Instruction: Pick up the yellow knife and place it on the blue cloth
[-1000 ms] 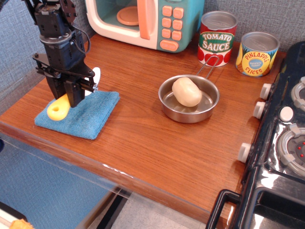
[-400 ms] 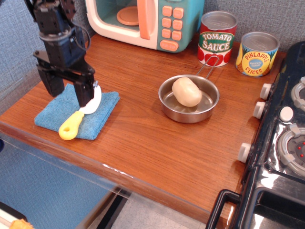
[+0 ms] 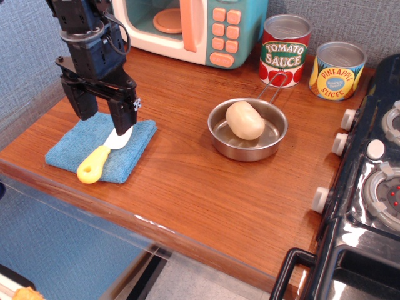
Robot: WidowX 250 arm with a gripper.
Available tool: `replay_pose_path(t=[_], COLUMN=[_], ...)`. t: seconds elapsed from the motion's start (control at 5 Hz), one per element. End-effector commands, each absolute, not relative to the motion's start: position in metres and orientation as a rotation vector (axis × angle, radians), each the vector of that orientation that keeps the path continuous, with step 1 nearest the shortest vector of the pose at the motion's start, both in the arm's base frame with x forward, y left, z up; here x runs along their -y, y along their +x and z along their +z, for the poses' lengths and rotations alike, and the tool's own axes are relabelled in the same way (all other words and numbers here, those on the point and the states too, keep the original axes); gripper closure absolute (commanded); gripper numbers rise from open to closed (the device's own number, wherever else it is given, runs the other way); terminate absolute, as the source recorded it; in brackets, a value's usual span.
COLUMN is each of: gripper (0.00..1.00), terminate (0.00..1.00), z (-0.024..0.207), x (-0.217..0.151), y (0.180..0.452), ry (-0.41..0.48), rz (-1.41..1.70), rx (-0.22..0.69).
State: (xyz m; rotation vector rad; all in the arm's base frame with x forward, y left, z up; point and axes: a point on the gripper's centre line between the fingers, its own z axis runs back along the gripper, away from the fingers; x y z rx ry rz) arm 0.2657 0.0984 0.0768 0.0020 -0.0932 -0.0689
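Note:
The yellow knife (image 3: 95, 162) lies on the blue cloth (image 3: 78, 147) at the table's front left. Its yellow handle points toward the front edge and its white blade points back under the gripper. My gripper (image 3: 102, 122) is open and empty, lifted just above the cloth, with its right finger over the blade end and its left one well to the left of it. It does not touch the knife.
A steel pan (image 3: 273, 139) holding a potato (image 3: 244, 120) sits mid-table. A toy microwave (image 3: 187, 28) stands at the back, with a tomato sauce can (image 3: 284, 50) and a pineapple can (image 3: 337, 70) to its right. A toy stove (image 3: 375, 181) fills the right edge.
The gripper let go of the knife, which now lies flat on the cloth. The gripper opened, rose and shifted a little right and back.

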Motion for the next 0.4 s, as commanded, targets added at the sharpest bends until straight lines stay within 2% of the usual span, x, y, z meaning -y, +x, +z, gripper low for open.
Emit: replay_pose_path(t=[0.0,0.2], gripper=[0.0,0.0], terminate=[0.0,1.0], z=[0.0926,0.0926], x=[-0.0938,-0.0938], y=[0.2672,0.2672], ry=[0.015,0.015], rz=[-0.063,-0.063], rx=[0.139,0.139])
